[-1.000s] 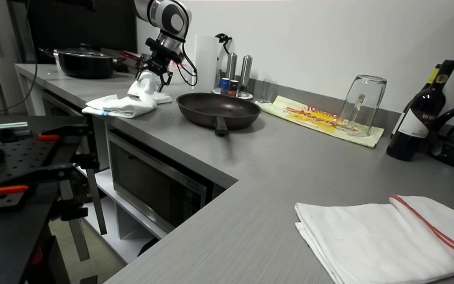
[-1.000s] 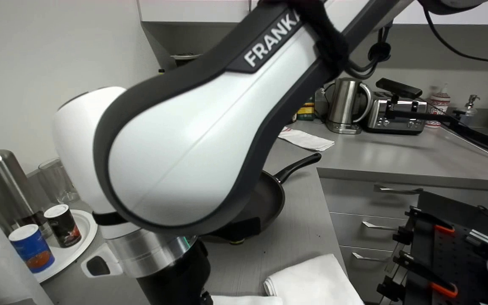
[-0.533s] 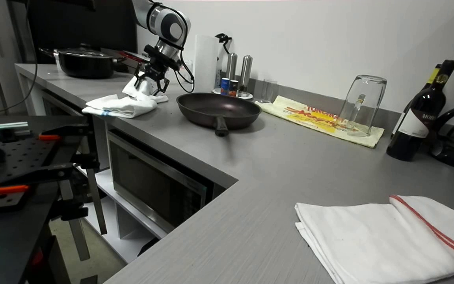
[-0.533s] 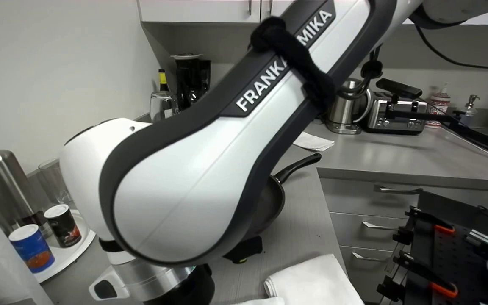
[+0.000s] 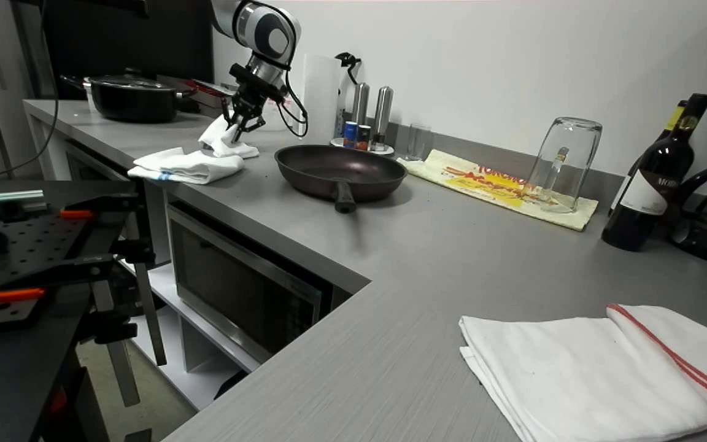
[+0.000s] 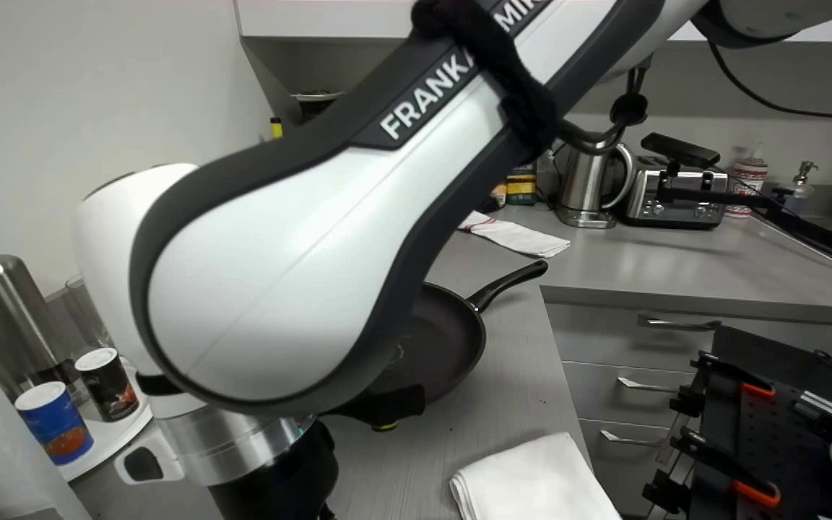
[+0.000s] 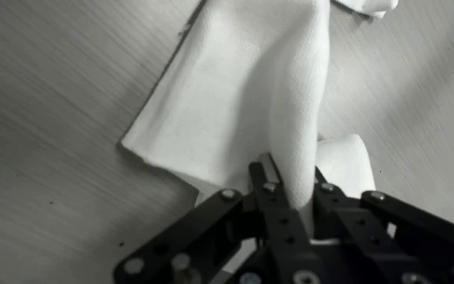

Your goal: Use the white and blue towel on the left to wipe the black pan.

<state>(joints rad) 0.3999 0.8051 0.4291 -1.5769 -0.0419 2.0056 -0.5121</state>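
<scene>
My gripper [image 7: 292, 167] is shut on a white towel [image 7: 227, 102], whose upright fold runs between the fingers. In an exterior view the gripper [image 5: 237, 126] pinches the top of this bunched cloth, whose lower part spreads over the counter. Just in front lies a folded white towel with a blue stripe [image 5: 188, 167]; no blue shows on the pinched cloth, and I cannot tell whether the two are joined. The black pan [image 5: 341, 169] rests on the counter to the right of the towels, apart from the gripper. In an exterior view my arm partly hides the pan [image 6: 448, 339].
Behind the pan stand a white plate [image 6: 109, 448] with small cans, steel cylinders [image 5: 383, 113] and a paper towel roll [image 5: 320, 95]. A lidded black pot [image 5: 132, 98] sits farther left. Toward the right are a yellow cloth [image 5: 452, 169], an upside-down glass and a red-striped towel [image 5: 599, 368].
The gripper dipped with spread fingers over the cloth half a second ago. Now its jaws have closed on the cloth low over the counter.
</scene>
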